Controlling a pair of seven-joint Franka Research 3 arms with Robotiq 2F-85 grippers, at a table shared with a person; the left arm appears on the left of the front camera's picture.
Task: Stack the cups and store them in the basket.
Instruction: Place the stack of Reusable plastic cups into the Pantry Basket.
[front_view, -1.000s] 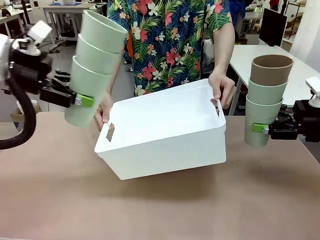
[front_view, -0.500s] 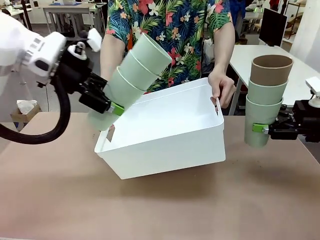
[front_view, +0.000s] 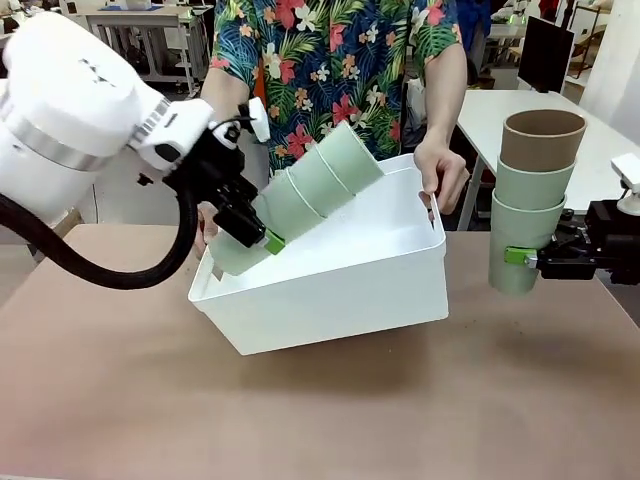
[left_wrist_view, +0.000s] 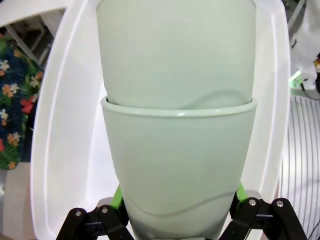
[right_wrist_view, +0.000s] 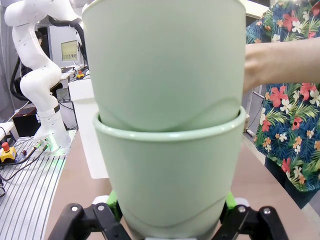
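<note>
Basket: white, sits mid-tabletop toward the far edge, tilted w/ its opening tipped toward the robot's side. Can't tell if its btm rests on the tabletop or is lifted clear.

Mint stack: 3 pale green cups nested, lying at a slant. Base is low by the basket's short end nearer the tabletop's left edge, mouths point up toward the far right. The stack hangs over the basket's opening. In the left wrist view, white basket wall shows on both sides of it.

Left gripper: fingers clamped on the lowest cup of the mint stack near its base, green pads pressed to either side.

Second stack: upright, 2 mint cups w/ a brown cup on top. It's held above the tabletop near the right edge, apart from the basket.

Right gripper: comes in from the right, fingers closed on the btm cup of the second stack, low on its wall. The right wrist view shows pads on both sides.

Person stands at the far edge. One hand grips the basket rim at the short end nearer the right edge. Other hand is at the opposite short end, partly hidden behind the left gripper.
</note>
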